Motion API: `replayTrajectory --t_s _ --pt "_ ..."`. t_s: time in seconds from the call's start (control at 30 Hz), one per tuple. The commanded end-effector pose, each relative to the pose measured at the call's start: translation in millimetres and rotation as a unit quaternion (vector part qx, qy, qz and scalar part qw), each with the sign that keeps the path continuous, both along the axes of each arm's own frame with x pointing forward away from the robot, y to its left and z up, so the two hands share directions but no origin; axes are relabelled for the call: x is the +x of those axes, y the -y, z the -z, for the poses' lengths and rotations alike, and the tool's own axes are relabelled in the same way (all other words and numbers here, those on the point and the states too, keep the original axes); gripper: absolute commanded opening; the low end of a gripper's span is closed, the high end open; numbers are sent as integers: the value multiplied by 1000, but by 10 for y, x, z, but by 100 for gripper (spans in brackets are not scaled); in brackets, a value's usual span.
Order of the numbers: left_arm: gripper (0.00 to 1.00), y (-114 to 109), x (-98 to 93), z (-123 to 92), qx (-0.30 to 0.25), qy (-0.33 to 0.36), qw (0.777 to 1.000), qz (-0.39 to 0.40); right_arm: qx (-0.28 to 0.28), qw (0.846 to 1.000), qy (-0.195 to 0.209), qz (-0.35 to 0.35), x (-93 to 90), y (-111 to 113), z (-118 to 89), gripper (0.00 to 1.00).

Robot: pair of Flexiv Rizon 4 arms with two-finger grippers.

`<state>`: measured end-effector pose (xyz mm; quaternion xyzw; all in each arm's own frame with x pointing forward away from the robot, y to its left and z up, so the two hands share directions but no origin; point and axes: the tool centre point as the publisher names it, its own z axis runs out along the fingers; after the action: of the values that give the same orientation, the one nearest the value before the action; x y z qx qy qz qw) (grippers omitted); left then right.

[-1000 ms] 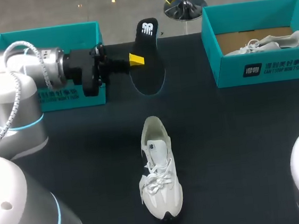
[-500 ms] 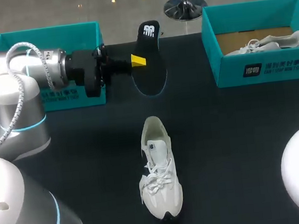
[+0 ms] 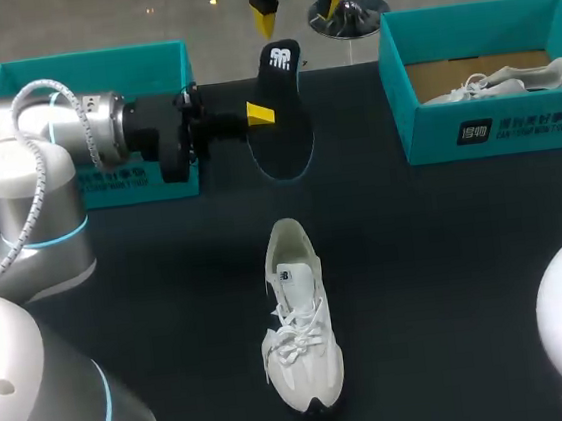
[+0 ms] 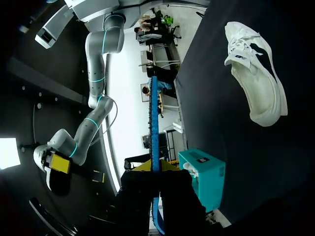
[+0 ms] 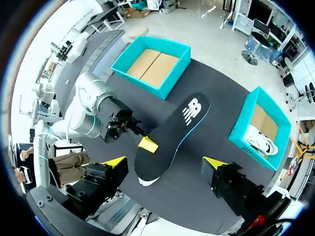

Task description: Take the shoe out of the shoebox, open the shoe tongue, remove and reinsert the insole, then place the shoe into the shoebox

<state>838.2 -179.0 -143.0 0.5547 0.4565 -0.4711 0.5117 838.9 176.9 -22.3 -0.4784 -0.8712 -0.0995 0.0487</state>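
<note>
The left fingers (image 3: pixel 259 113) are clamped on the insole (image 3: pixel 283 135), which is held clear of the tabletop (image 3: pixel 446 253). The right fingers (image 5: pixel 114 162) are spread wide and empty, with the insole ahead of them, between the tips. The shoe (image 3: pixel 299 319) lies on the tabletop, well apart from both sets of fingers.

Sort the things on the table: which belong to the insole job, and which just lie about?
In the job: black insole, gripped by the left hand; white shoe; empty shoebox.
Lying about: second shoebox with another shoe in it.
</note>
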Motion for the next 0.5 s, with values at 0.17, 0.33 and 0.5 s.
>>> replayTrajectory --t_s 0.17,0.33,0.5 --pt "0 0 -3 0 1 1 1000 0 1 999 41 19 -285 26 31 100" --pt "0 0 -3 0 1 1 1000 0 -5 999 46 22 -325 12 -15 100" --pt "0 0 -3 0 1 1 1000 0 -15 998 45 28 -318 -25 -105 100"
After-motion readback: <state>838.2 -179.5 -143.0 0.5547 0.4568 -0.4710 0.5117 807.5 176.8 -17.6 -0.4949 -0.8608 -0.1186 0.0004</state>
